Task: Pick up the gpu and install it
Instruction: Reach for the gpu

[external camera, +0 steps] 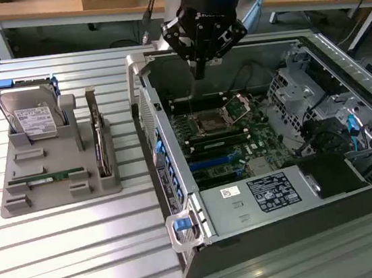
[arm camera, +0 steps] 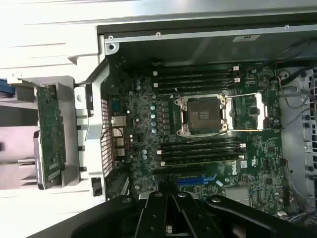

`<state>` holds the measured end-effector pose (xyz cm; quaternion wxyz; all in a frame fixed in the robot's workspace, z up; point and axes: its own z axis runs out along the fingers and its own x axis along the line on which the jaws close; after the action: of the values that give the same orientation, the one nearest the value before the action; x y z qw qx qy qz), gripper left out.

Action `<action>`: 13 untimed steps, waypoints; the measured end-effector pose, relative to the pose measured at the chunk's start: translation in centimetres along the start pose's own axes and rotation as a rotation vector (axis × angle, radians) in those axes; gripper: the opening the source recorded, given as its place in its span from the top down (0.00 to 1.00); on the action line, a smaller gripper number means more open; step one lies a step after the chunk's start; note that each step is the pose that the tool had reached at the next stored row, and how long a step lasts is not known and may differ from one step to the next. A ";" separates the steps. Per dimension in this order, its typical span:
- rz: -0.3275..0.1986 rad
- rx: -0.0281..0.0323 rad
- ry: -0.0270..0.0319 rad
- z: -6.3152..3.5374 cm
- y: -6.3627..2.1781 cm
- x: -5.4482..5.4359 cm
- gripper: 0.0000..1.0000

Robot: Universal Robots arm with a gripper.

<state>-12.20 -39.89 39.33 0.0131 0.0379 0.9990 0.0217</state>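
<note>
The gripper (external camera: 199, 71) hung over the open computer case (external camera: 180, 201), high above the green motherboard (external camera: 222, 131). Its two fingers were pressed tight together, and there was nothing between them.

The gpu (external camera: 99, 144) was not in the case. It stood on its thin edge in a slot of the gray holder (external camera: 43, 194) on the metal table (external camera: 84, 253). That was just beside the case, on the exterior view's left, and well apart from the gripper. The silver hard drive (external camera: 32, 120) stood in the same holder, on the other side of the card from the case. The narrow green memory stick (external camera: 45, 177) stood on its long edge in the holder too.

I thought the card would be light and stiff, but easy to hurt. It was thin and had lots of tiny parts on its flat sides, so a hard squeeze there could break something. The best place to hold it looked like the top edge, near the middle, with one finger on each flat side. It sat deep in its slot, so a crooked pull might make it catch
</note>
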 end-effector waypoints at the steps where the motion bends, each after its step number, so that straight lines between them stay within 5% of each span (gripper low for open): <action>1: 0.000 -0.0001 0.0000 -0.03 -0.09 1.2 0.89; 13: 0.000 0.0000 0.0000 -0.07 -0.20 2.7 0.89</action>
<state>-14.92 -39.89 39.33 0.0131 0.0379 0.9990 0.0217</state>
